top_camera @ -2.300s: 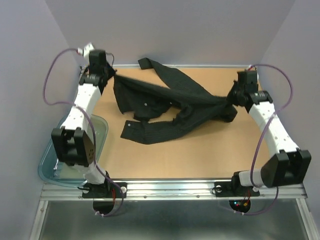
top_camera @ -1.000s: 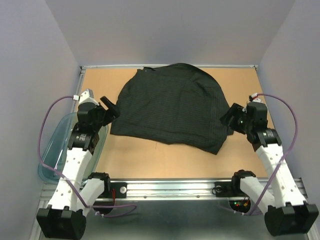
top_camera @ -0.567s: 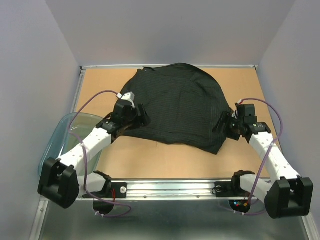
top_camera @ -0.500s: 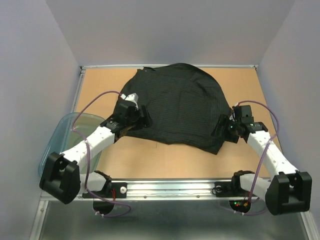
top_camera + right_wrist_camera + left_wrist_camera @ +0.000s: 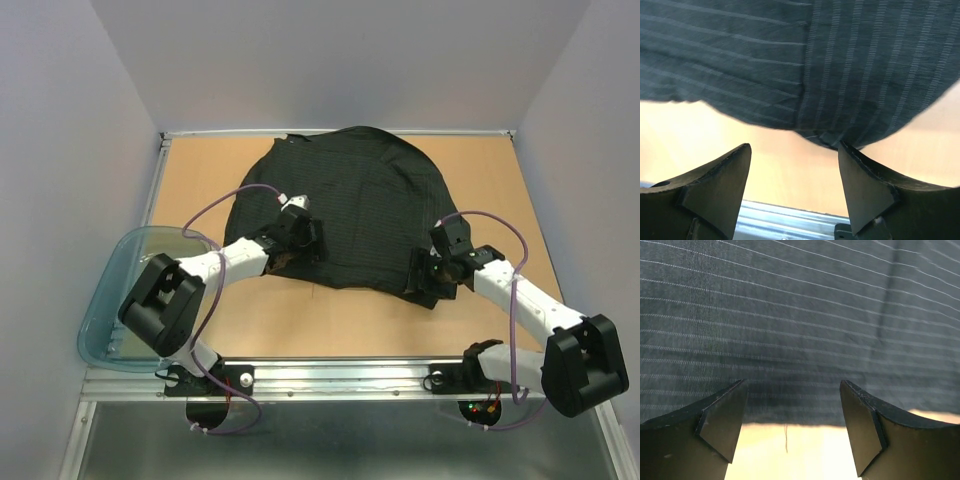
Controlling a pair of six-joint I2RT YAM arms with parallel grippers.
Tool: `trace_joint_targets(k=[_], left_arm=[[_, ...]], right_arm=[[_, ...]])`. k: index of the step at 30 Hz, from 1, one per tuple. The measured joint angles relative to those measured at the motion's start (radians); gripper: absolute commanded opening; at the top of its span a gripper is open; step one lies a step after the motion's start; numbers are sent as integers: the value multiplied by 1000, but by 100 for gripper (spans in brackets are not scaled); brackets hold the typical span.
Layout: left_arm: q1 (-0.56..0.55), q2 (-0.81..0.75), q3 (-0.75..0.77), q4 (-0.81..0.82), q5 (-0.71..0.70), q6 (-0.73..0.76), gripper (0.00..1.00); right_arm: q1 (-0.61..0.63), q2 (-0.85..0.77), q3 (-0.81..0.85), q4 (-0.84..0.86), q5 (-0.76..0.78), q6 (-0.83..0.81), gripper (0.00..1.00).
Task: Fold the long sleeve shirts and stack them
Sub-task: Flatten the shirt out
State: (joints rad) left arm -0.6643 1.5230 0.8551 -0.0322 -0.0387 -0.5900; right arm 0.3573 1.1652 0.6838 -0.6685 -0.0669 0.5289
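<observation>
black pinstriped shirt [image 5: 345, 210] lies spread flat over the far half of the table [image 5: 330, 320], its top reaching the far edge near the middle and its near hem running left to right across the centre.

i have both arms reaching in from the near edge. the left gripper [image 5: 303, 243] sits at the left part of that hem. the right gripper [image 5: 425, 277] sits at the shirt's near right corner. both sets of jaws stand wide apart with nothing between them but air and the cloth's edge. neither has a hold on the shirt.

from the left wrist camera the hem crosses square to the left gripper's fingers [image 5: 722, 415], with striped fabric ahead of the tips and bare table below. from the right wrist camera the corner of the cloth dips down towards the right-hand finger [image 5: 865, 185], touching it or just beside it; i cannot tell which.

the translucent plastic tub [image 5: 120, 300] hangs off the table's near left corner, well apart from the shirt.

as i read it, the fold turns on this hem. it lies straight ahead of both jaws and crosswise to them, each arm nearest its own end. a pinch at both ends could carry the near edge towards the far edge.
</observation>
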Motion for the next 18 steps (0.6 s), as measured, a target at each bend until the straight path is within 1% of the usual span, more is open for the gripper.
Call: trace_joint_targets(k=[5,9,12,15,18], left_arm=[[6,128,57,17,-25,-19,85],[36,220,142,38,-19,-22,85],[77,285,211,56,-10,-21,85],[103,308,238,61,0,-21,85],[119,307,239,58,-1,-21,85]], right_arm=[[3,1,-11,0,51,45,76],[31,11,-11,5,84,44,75],[46,61,-11,17,94,35,75],[58,103,-11,26,109,26,76],[63,109,-11,34,127,21,76]])
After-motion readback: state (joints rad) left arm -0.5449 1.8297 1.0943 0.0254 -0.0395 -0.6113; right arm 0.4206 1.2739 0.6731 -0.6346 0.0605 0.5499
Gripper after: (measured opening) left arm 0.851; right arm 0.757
